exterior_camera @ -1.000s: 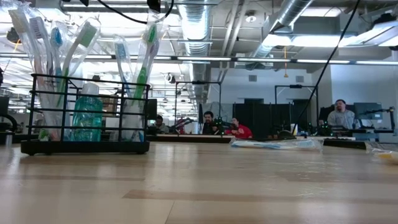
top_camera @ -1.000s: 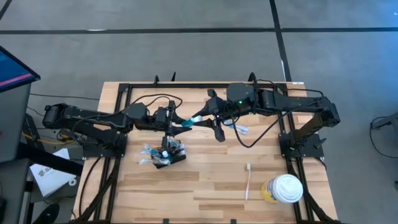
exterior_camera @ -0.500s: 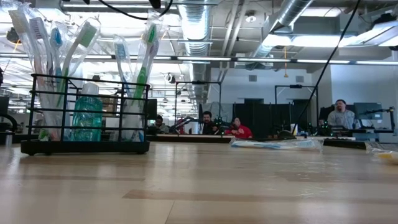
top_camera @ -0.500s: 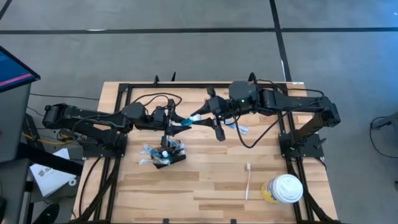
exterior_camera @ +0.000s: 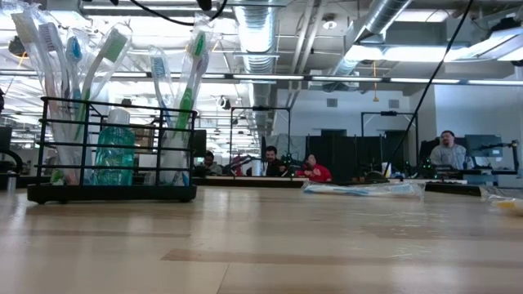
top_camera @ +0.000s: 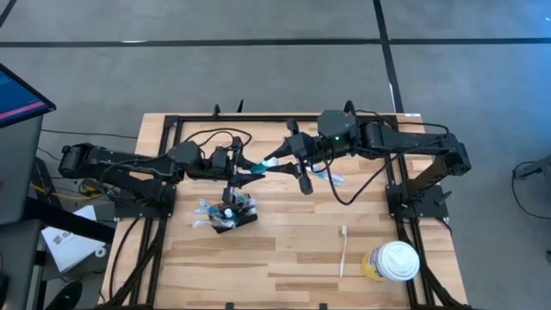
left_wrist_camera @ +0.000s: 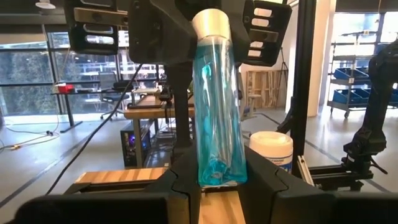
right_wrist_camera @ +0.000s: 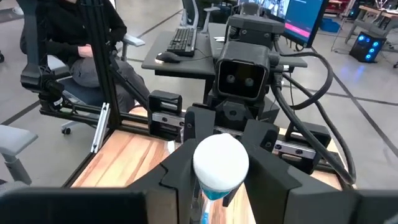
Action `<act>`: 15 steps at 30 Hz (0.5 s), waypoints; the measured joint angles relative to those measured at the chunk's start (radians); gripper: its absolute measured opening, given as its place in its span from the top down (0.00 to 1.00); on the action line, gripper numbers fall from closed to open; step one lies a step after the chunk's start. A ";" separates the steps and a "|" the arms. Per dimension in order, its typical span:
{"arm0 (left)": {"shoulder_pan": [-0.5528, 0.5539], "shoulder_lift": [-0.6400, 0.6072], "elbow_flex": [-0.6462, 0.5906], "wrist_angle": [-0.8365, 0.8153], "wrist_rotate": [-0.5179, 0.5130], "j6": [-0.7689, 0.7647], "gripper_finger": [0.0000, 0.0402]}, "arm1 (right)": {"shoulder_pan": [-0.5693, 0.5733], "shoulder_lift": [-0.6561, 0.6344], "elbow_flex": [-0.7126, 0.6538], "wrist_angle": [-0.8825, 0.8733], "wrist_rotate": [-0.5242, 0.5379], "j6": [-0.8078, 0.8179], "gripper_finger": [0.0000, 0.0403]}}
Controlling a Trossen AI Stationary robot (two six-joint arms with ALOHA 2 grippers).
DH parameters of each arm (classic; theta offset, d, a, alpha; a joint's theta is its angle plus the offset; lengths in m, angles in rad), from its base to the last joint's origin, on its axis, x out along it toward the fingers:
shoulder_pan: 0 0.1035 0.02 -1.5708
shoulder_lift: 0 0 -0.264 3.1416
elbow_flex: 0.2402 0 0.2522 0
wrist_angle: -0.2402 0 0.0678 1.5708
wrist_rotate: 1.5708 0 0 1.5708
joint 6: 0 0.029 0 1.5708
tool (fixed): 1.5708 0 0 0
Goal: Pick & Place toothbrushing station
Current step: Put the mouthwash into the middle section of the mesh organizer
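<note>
1. High view: wooden table [top_camera: 284, 258] w/ black frame rails along back + sides. Front-centre boards bare, so open room there. Both arms meet mid-air over back-centre. Left gripper [top_camera: 250, 170] and right gripper [top_camera: 281, 159] each clamp one end of a blue bottle [top_camera: 266, 164], white cap toward the right one.
2. Same view: toothbrushing station [top_camera: 228, 212] sits on table just in front of the left gripper, below it, not touched. Well apart from right gripper. Loose toothbrush [top_camera: 343, 250] lies front-right; white-lidded cup [top_camera: 393, 261] near front-right corner. Wrapped item [top_camera: 334, 176] lies under right arm.
3. Low view: station [exterior_camera: 114, 152] stands upright at table's left. Holds several wrapped toothbrushes [exterior_camera: 185, 90] standing on end + a teal bottle [exterior_camera: 115, 151]. No gripper seen here. People seated far back in room.
4. Left wrist view: fingers [left_wrist_camera: 180, 186] pinched on bottle's [left_wrist_camera: 217, 118] base; right gripper grips the cap end.
5. Right wrist view: fingers [right_wrist_camera: 267, 168] closed around white cap [right_wrist_camera: 221, 163]; left arm's wrist faces it.
</note>
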 joint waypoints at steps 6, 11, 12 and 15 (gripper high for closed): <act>0.002 0.003 -0.005 -0.025 -0.018 -0.004 0.83 | 0.003 -0.055 0.009 -0.003 -0.024 -0.002 0.72; 0.002 -0.004 -0.004 -0.010 -0.015 -0.003 0.83 | 0.005 -0.086 0.006 -0.066 -0.020 0.002 0.72; 0.002 -0.010 -0.005 -0.013 -0.010 -0.003 0.83 | 0.004 -0.097 0.004 -0.098 -0.014 0.002 0.72; 0.002 -0.028 -0.004 -0.002 -0.008 -0.002 0.83 | 0.003 -0.111 0.007 -0.127 -0.007 0.010 0.72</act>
